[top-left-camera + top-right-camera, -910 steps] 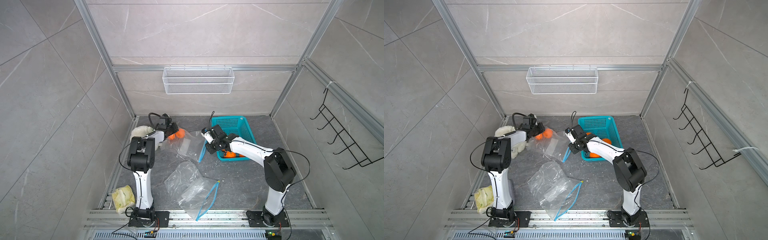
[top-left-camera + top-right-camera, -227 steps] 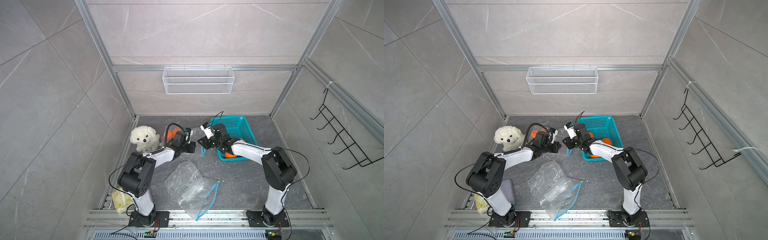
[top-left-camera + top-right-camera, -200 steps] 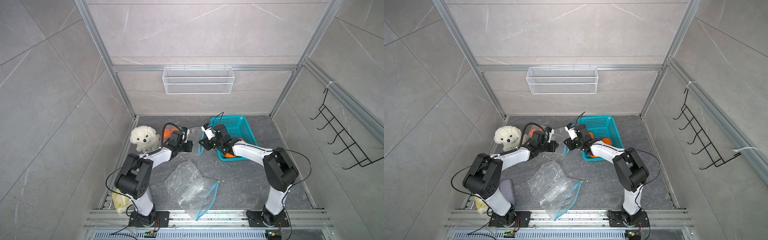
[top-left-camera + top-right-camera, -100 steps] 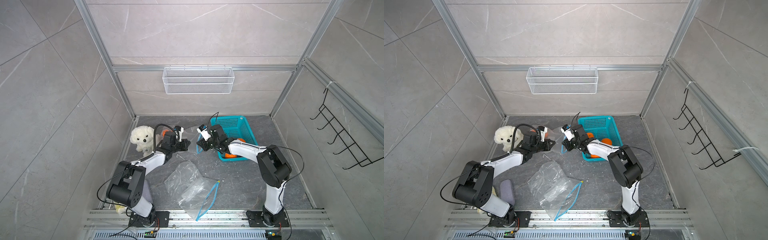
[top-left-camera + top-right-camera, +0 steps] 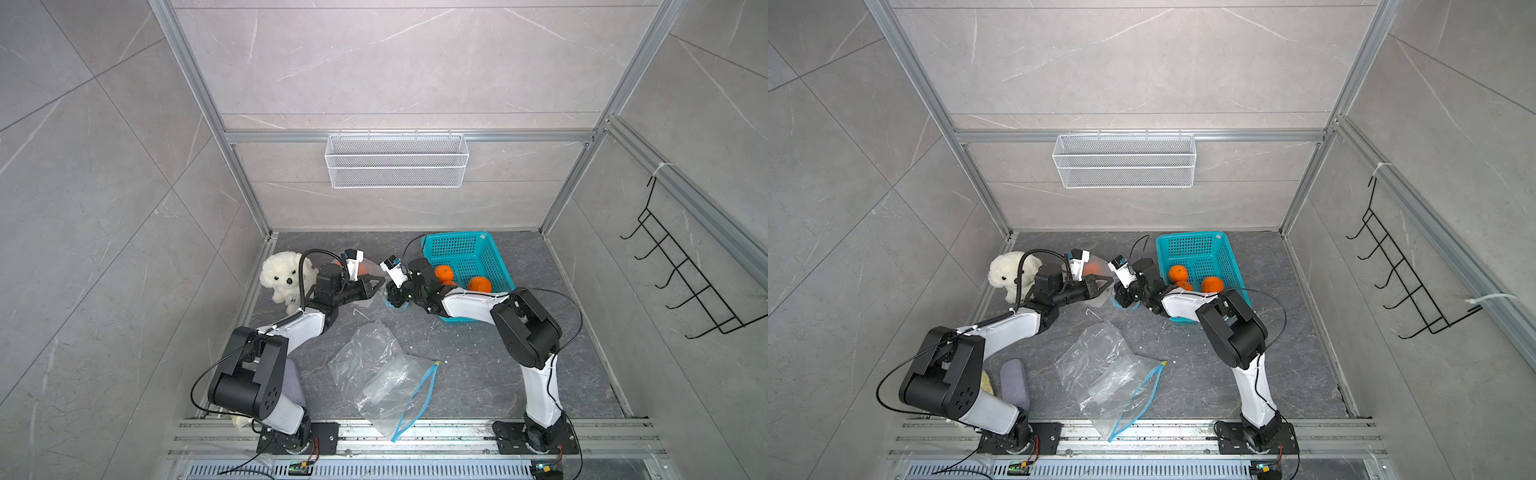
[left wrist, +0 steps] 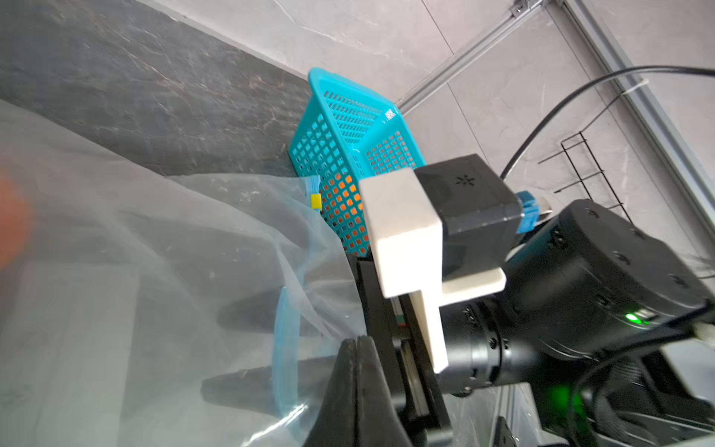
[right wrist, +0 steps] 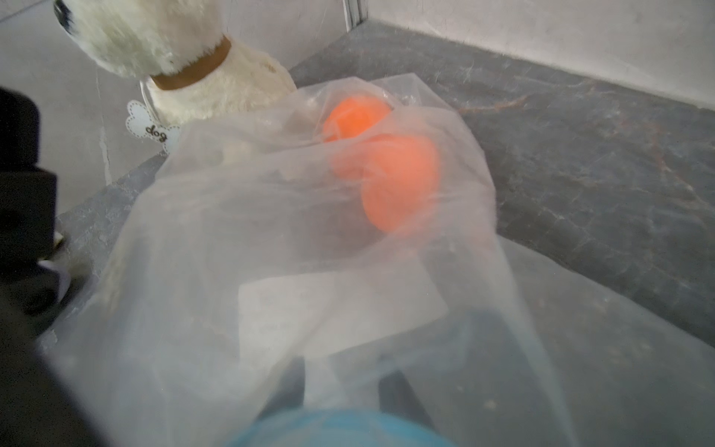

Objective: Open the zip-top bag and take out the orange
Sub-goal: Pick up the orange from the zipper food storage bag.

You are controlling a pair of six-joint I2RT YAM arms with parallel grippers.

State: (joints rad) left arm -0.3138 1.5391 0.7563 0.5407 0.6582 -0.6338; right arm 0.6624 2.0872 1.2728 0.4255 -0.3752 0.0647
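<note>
Now, far left, the plush dog sits in plain sight; a few secs ago the left arm reached across it. Left claw has swung in toward the middle & is clenched on a fold of the zip-top bag, film pinched flat btwn its jaws in the left wrist view. The bag, earlier spread flat on the counter, is now bunched up btwn the two claws. Two oranges are inside, at the end nearest the dog; none out yet. Blue zip strip crosses the right claw, which is released: its fingers stand apart as dark shapes under the film. In the mouth or just behind it, can't tell. That claw has closed in on the left one vs a sec ago, away from the teal basket w/ three loose oranges. Prob. means one side is anchored & the mouth is being worked open; reaching in for fruit comes next.
</note>
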